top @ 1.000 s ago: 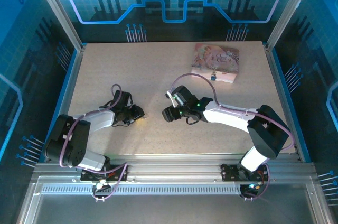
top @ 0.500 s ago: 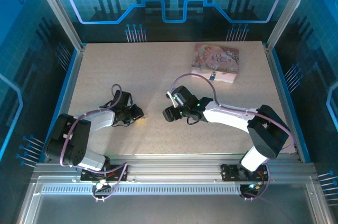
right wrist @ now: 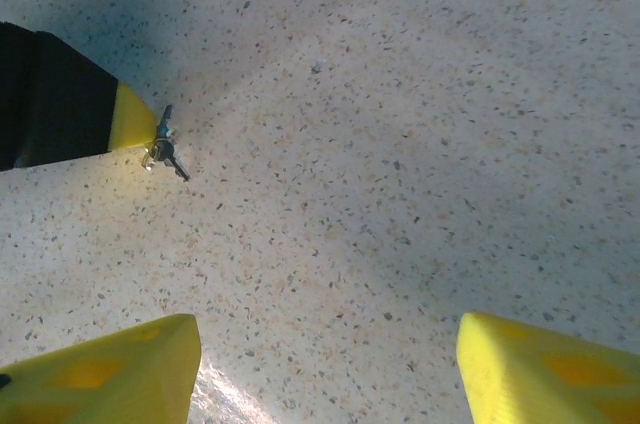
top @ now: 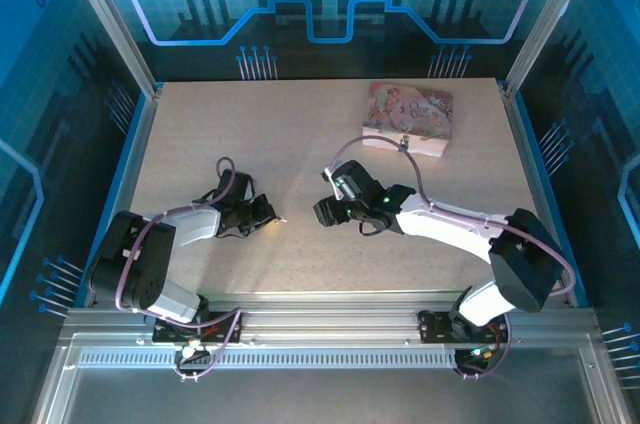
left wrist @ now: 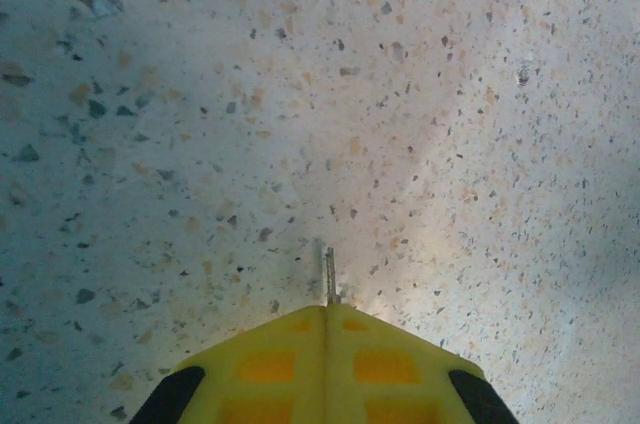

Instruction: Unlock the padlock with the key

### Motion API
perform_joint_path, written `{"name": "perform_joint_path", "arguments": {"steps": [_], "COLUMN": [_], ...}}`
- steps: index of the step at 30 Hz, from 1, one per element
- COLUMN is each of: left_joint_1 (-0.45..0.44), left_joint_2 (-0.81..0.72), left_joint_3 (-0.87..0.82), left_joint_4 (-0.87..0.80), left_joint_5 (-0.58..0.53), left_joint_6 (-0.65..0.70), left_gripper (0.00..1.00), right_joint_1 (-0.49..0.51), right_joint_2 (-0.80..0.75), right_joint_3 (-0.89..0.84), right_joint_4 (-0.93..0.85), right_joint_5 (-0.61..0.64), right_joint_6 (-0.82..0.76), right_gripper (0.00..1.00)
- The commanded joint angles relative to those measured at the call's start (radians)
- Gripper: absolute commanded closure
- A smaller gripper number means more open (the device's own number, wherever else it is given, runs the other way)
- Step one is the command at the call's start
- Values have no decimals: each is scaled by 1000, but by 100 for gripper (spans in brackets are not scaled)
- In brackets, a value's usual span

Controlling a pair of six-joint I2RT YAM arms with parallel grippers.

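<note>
Left gripper (left wrist: pixel 327 316): jaws pressed together on the key (left wrist: pixel 329 279); the yellow fingertips meet with no gap.
Key, place: it pokes straight out ahead of the left gripper's tips, low over the tabletop (left wrist: pixel 200 94). I cannot tell whether it touches.
Key, axis: in the left wrist view it runs in line with the gripper's reach. From the right wrist, the key (right wrist: pixel 165 150) slants down and away from the left gripper's yellow tip.
Key, look: a tiny, thin, silvery sliver, far smaller than the fingertip holding it, with a small rounded head by the pad and a dark, thin blade.
Right gripper (right wrist: pixel 325 374): jaws wide apart, with nothing between them.
Facing: the key lies ahead of the right gripper and to its left, apart from it. The two grippers point at each other.
Padlock (top: pixel 401 147): probably the small dark speck at the near edge of the pink box (top: pixel 408 114). It sits behind the right gripper and well apart from the key, and a cable crosses it, so no detail shows.
Nearer arm: the right arm is nearer the padlock.
Next move, as I judge it: the key must be brought to the padlock and its blade lined up with the keyhole.
</note>
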Motion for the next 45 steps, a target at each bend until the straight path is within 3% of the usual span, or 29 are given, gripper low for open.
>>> {"name": "perform_joint_path", "arguments": {"steps": [1, 9, 15, 21, 27, 33, 40, 45], "left_joint_1": [-6, -9, -43, -128, -281, -370, -404, -405], "left_joint_2": [5, -13, -46, -41, 19, 99, 115, 111], "left_joint_3": [20, 39, 102, 198, 322, 446, 446, 474], "left_joint_4": [-11, -3, -40, -43, 13, 101, 298, 223], "left_joint_5": [27, 59, 27, 1, -33, 92, 237, 459], "left_joint_6": [47, 111, 189, 283, 433, 526, 644, 823], "left_gripper": [100, 100, 100, 100, 100, 100, 100, 100], "right_joint_1": [4, -39, -156, -270, -322, -403, -511, -521], "right_joint_2": [-55, -180, -307, -419, -522, -619, -615, -585], "right_joint_3": [-42, -130, -176, -208, -213, -199, -112, -91], "right_joint_4": [-21, -44, -59, -120, -245, -310, -331, -290], "right_joint_5": [35, 59, -13, -86, -162, -324, -605, -738], "right_joint_6": [39, 70, 101, 94, 66, 54, 37, 39], "right_gripper": [32, 33, 41, 41, 40, 40, 40, 40]}}
